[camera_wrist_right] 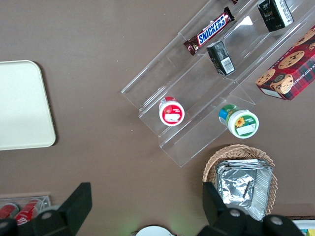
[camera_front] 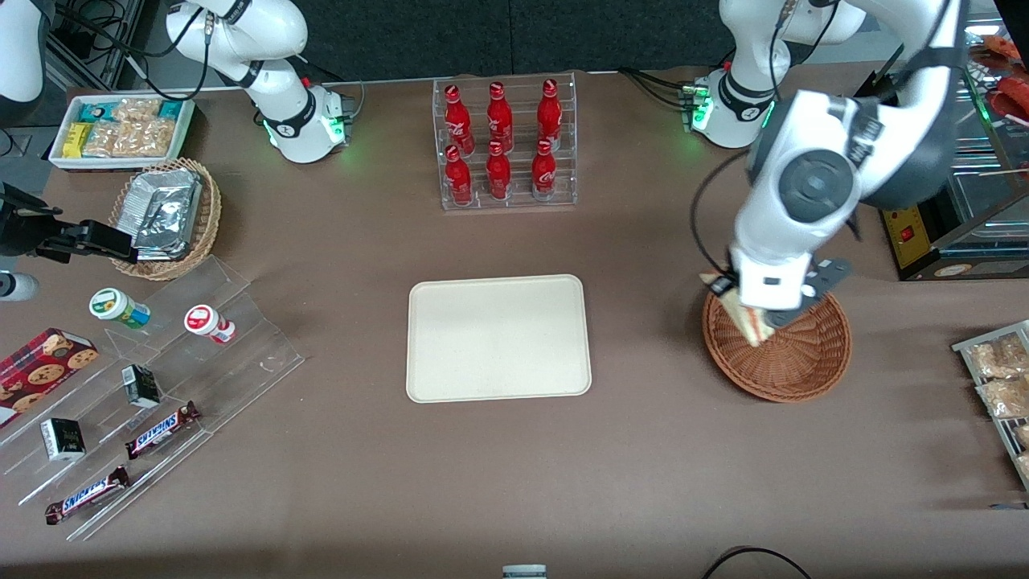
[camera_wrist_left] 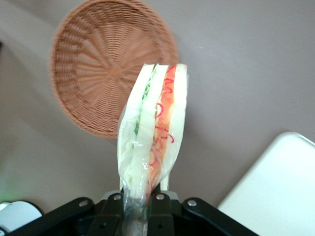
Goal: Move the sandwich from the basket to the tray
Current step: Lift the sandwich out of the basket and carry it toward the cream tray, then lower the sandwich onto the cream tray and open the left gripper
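Note:
My gripper (camera_front: 764,310) hangs above the reddish-brown wicker basket (camera_front: 792,366) at the working arm's end of the table, shut on the sandwich (camera_front: 744,312). In the left wrist view the gripper (camera_wrist_left: 139,204) pinches the clear wrap at one end of the sandwich (camera_wrist_left: 155,128), whose white bread, green and red layers stand clear of the basket (camera_wrist_left: 98,69). The basket holds nothing else. The cream tray (camera_front: 498,338) lies flat mid-table, and a corner of the tray (camera_wrist_left: 280,191) shows beside the sandwich.
A clear rack of red cola bottles (camera_front: 505,143) stands farther from the front camera than the tray. Toward the parked arm's end are a tan basket of foil packets (camera_front: 167,215), an acrylic stand with snacks (camera_front: 145,402) and a white bin (camera_front: 120,130). A rack of snack bags (camera_front: 1001,386) sits beside the wicker basket.

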Motion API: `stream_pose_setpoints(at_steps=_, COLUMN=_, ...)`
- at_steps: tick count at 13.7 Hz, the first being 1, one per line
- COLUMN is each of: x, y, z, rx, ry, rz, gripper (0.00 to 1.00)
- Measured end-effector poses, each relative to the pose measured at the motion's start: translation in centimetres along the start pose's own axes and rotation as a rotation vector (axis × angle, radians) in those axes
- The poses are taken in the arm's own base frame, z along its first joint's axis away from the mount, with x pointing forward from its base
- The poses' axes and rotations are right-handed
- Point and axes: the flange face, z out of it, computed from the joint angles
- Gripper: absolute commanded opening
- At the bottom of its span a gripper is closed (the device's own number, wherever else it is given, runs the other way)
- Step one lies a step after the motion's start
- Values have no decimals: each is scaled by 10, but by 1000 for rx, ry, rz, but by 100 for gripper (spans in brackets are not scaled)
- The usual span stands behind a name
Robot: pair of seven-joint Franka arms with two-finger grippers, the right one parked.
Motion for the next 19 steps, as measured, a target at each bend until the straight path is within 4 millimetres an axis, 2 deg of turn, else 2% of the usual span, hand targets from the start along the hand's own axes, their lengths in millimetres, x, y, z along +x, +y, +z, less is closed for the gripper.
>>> stream_pose_setpoints(at_steps=2, x=-29, y=29, z=-14, rx=-22, ry=22, rz=65, gripper=0)
stream_pose_setpoints(at_steps=3, x=-45, y=45, z=-13, rx=-23, ry=26, rz=102, gripper=0)
stream_pose_setpoints(at_steps=6, x=-100, y=104, z=12, rx=-11, ry=31, rz=218, gripper=0)
stream_pose_setpoints(at_steps=8, x=-123, y=146, z=30, rx=-47, ry=48, rz=271, gripper=0)
stream_pose_setpoints(at_steps=10, x=-139, y=181, z=51, rx=-82, ry=60, rz=307, gripper=0)
stream_pose_setpoints(at_steps=12, x=-151, y=207, z=74, rx=-97, ry=63, rz=333, gripper=0)
stream_pose_setpoints(at_steps=19, x=-169, y=255, z=146, rx=-200, ry=90, rz=376, gripper=0)
